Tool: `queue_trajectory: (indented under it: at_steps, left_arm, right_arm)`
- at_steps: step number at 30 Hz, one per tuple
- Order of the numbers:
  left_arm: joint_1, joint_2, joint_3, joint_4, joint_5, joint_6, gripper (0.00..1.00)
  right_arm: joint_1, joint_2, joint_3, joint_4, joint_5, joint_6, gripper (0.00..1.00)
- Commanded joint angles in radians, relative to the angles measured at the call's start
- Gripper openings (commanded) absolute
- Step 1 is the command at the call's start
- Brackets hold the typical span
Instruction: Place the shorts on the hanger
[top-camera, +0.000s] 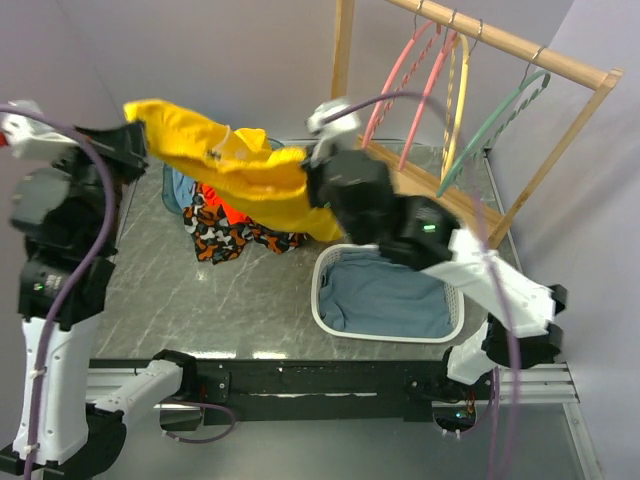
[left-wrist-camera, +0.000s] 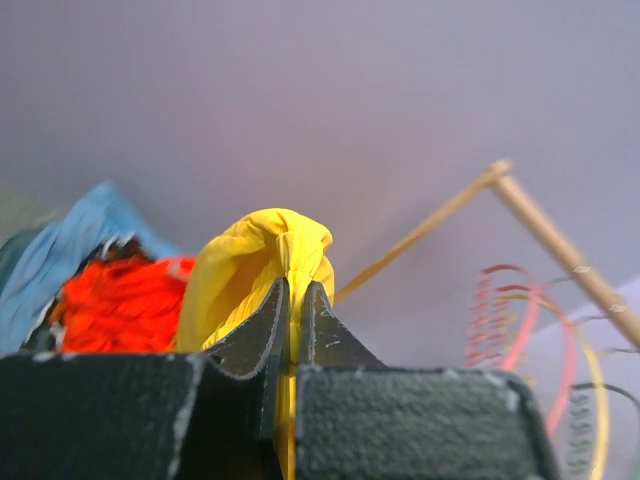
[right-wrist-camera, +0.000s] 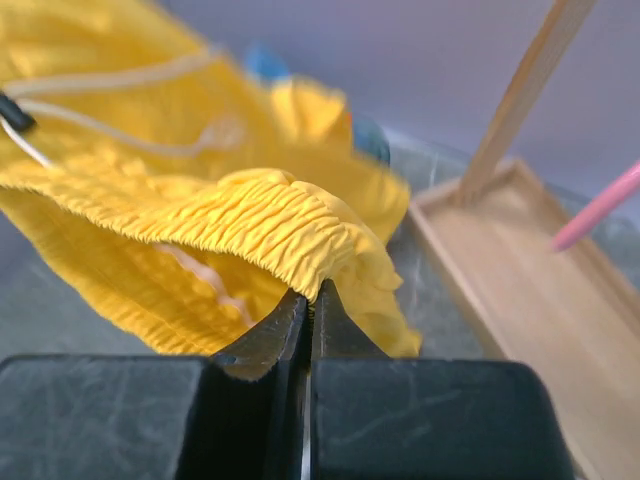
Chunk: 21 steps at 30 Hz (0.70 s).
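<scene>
The bright yellow shorts hang stretched in the air between my two grippers, above the table's back left. My left gripper is shut on one end of the shorts. My right gripper is shut on the elastic waistband of the shorts. The teal-green hanger hangs by its hook from the wooden rail at the back right, right of the pink and yellow hangers, and apart from the shorts.
A wooden rack with two pink hangers and a yellow hanger stands at the back right. A white basket holds blue-grey cloth. An orange-red garment and patterned clothes lie under the shorts.
</scene>
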Motion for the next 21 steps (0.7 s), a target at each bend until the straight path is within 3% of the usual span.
queue_trajectory:
  at_steps: [1, 6, 13, 16, 21]
  left_arm:
    - [0.006, 0.065, 0.205, 0.051, 0.146, 0.110, 0.01]
    - [0.006, 0.150, 0.352, 0.046, 0.226, 0.097, 0.01]
    - [0.006, 0.194, 0.345, 0.034, 0.194, 0.069, 0.01]
    - [0.006, 0.170, 0.200, 0.024, 0.155, 0.029, 0.01]
    - [0.007, 0.053, -0.260, 0.081, 0.140, -0.075, 0.01]
  right_arm:
    - [0.000, -0.024, 0.192, 0.023, 0.035, -0.093, 0.00]
    - [-0.002, -0.006, 0.364, 0.051, 0.046, -0.167, 0.00]
    - [-0.054, -0.003, 0.315, 0.051, 0.000, -0.128, 0.00]
    - [-0.127, -0.042, 0.136, 0.057, -0.125, -0.006, 0.00]
    - [-0.212, -0.167, -0.365, 0.227, -0.250, 0.179, 0.00]
